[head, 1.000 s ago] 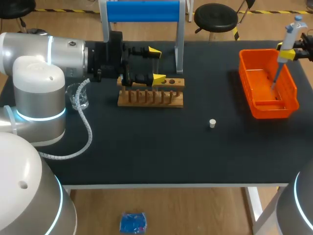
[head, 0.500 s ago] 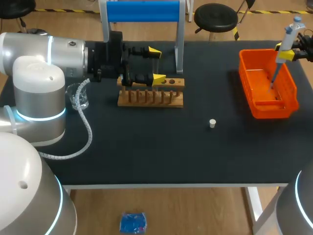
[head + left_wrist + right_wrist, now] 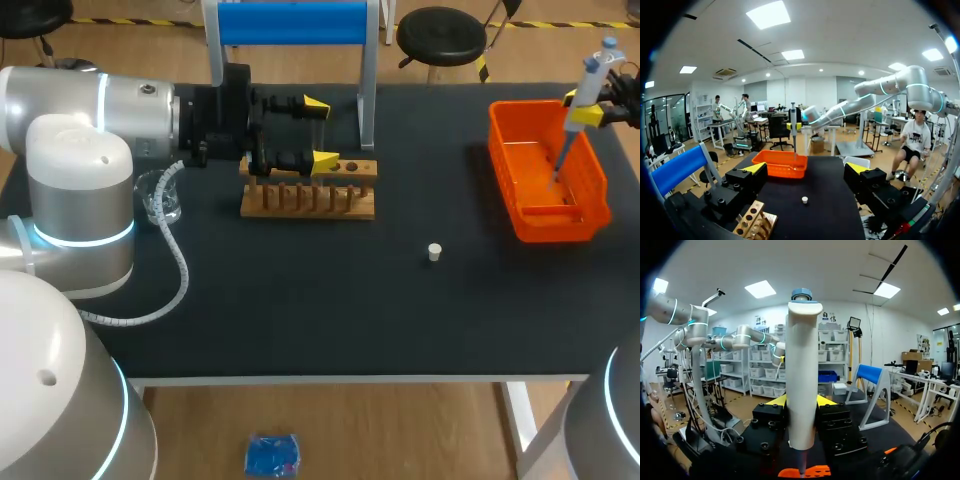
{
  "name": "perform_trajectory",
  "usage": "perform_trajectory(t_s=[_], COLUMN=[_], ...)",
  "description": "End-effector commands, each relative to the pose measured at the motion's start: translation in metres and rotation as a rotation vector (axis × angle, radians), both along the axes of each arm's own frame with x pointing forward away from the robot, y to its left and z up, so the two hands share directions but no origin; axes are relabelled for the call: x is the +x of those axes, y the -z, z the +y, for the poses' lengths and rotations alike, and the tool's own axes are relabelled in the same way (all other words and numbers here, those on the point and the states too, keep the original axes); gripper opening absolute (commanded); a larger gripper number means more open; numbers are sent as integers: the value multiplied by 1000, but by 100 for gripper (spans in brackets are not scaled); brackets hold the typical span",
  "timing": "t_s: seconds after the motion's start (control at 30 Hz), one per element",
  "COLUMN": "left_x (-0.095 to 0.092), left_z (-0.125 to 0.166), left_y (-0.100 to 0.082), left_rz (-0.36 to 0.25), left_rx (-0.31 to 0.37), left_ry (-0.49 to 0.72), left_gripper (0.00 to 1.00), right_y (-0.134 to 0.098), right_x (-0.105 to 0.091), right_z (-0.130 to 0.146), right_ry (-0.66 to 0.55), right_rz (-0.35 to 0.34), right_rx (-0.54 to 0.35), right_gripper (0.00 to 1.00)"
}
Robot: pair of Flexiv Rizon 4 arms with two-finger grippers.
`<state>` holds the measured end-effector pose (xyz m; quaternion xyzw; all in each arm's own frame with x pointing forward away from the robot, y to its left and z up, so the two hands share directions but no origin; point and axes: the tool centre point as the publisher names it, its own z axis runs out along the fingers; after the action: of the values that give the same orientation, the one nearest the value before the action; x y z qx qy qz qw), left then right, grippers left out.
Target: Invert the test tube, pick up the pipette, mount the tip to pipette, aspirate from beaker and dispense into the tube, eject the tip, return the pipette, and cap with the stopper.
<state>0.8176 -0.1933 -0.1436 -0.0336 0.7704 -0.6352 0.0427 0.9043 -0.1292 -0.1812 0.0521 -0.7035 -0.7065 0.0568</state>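
**Pipette** (image 3: 592, 75): clamped between the fingers of the right gripper (image 3: 580, 105), near the tabletop's far right corner. It is tilted, with its thin lower end hanging inside the orange bin (image 3: 500, 140). The right wrist view shows both yellow fingers pressed to the white body (image 3: 802, 380). Whether a tip is on the end cannot be told.

**Left gripper** (image 3: 320, 130): jaws wide, nothing between them. It is held level over the wooden rack (image 3: 308, 190), which sits left of the tabletop's middle, towards the far edge. A clear tube can be made out in the rack.

**Stopper** (image 3: 434, 252): alone near the tabletop's middle, well apart from both grippers.

**Beaker** (image 3: 160, 195): by the left edge.

**Step, as judged:** ejecting the tip into the bin.

**Hazards:**
- The low end sits close to the bin's inner wall. A sideways move before lifting would strike the wall and could shift the bin or twist the pipette in the grip.
- The grip is on a smooth, tilted body, so a push on the ejector could slide it downward.
- A tip released at this slant may bounce out over the rim.
- The return path to the blue-topped stand (image 3: 290, 22) at the far edge passes near the left gripper and the rack, so the arms could meet.
- The stopper is small and may skid away from an off-centre pinch.
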Motion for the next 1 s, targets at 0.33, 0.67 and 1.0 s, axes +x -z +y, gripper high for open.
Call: perform_trajectory(t_s=[0.33,0.67,1.0], left_x=[0,15,69], left_z=[1,-36,-144], left_y=[-1,-48,-106], left_rz=[1,-45,-13], left_rx=[2,16,136], left_ry=[2,-15,-12], left_gripper=[100,100,100], right_y=[1,1,1], right_x=[2,2,2], right_z=[-1,-1,-1], right_ry=[-6,-6,-6], right_rz=[-1,-1,-1], right_rx=[1,1,1], right_gripper=[0,0,0])
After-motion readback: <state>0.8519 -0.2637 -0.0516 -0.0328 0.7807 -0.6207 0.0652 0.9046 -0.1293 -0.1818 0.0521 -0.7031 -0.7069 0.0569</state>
